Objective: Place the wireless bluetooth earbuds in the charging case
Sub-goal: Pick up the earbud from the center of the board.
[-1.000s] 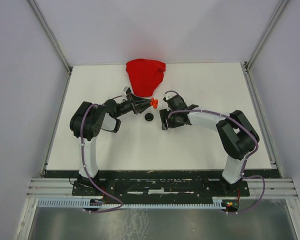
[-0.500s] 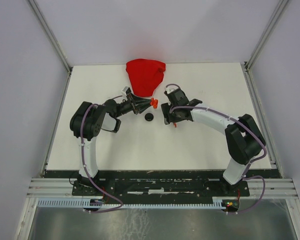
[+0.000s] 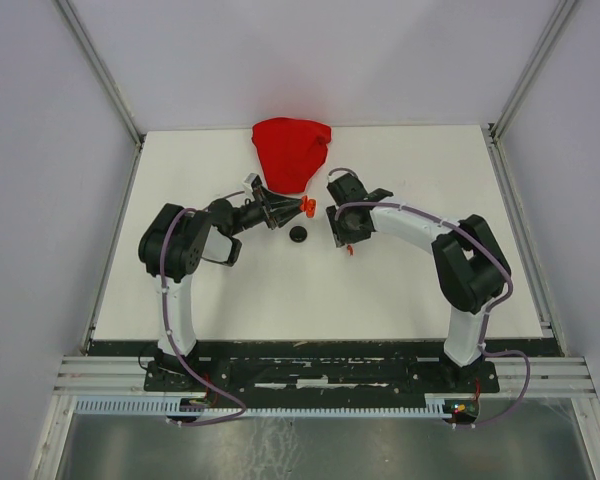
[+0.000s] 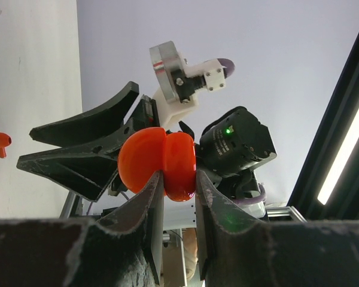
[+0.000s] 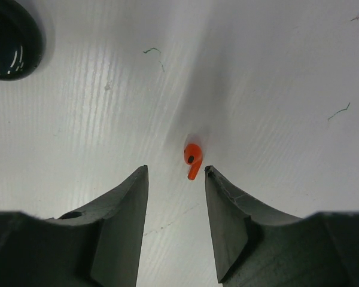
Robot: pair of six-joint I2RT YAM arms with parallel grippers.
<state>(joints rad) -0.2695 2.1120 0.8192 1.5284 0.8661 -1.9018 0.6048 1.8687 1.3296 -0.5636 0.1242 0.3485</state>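
Left tool is clamped tight on a glossy orange-red round charging case, held clear of the white surface with its two shell halves standing slightly apart at the seam. In the top view this case sits at the tip of the left tool, just in front of a crumpled red cloth at the far edge. Right tool points down at the surface with its jaws partly apart and nothing gripped between them. One small orange-red stemmed earbud lies flat on the surface just ahead of the gap, nearer the finger on the right of that view; contact with that finger cannot be confirmed. The same earbud shows in the top view directly beside the right tool. A black glossy round case rests on the surface between the two tools, apart from both. Other earbuds are not discernible
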